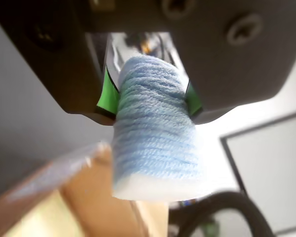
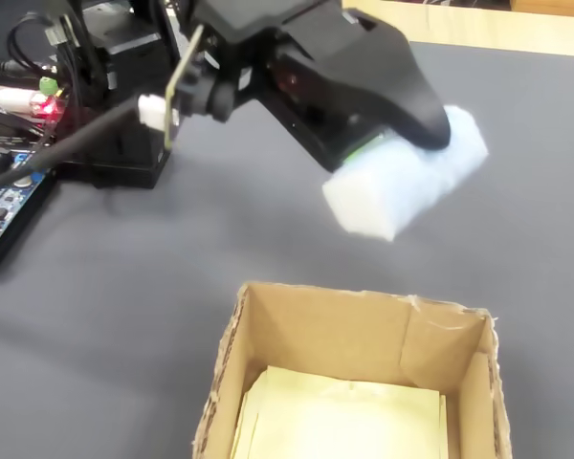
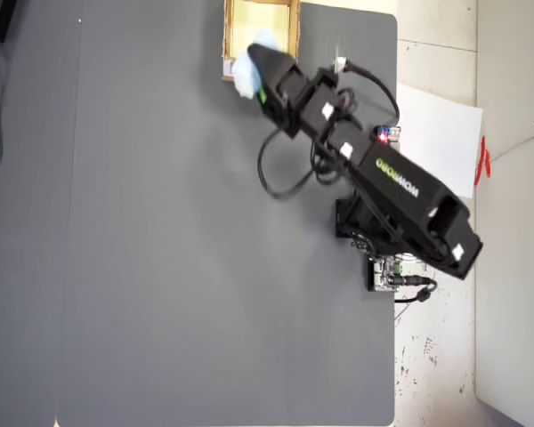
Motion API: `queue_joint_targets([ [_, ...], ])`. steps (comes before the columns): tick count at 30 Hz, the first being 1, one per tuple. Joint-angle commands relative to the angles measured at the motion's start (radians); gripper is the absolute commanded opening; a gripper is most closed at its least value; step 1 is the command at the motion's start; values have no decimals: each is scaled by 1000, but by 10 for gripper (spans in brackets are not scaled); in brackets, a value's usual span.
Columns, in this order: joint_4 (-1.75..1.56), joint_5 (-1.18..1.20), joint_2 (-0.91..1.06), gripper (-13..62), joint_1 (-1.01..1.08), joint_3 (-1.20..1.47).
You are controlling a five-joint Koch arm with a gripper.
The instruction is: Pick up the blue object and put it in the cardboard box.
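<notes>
The blue object (image 1: 155, 133), a pale blue ribbed soft block, is clamped between the green-padded jaws of my gripper (image 1: 150, 96). In the fixed view the blue object (image 2: 407, 182) hangs in the air under my black gripper (image 2: 387, 143), just beyond the far wall of the cardboard box (image 2: 359, 330). The box is open-topped, brown, with a pale yellow floor. From overhead the blue object (image 3: 246, 71) overlaps the near edge of the cardboard box (image 3: 228, 27), with my gripper (image 3: 260, 84) on it. A blurred corner of the cardboard box (image 1: 89, 197) shows at the wrist view's lower left.
A dark grey mat (image 3: 160, 249) covers the table. The arm's base and electronics (image 2: 105, 105) with cables stand at the fixed view's upper left. A black curved shape shows at the wrist view's bottom. White paper (image 3: 440, 133) lies beside the mat.
</notes>
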Motion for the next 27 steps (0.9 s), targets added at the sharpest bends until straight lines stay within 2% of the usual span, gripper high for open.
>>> queue_joint_targets([
  [1,-12,-3,-6,185,15,-95],
  [8,187,-74,-212,186,135,-313],
  [12,209,-80,-264,194,163,-350],
  [14,218,-80,-285,244,170,-359],
  [15,252,-78,-291,276,179,-365],
  [18,258,-77,-282,300,181,-360],
  [27,141,-18,-206,301,146,-324],
])
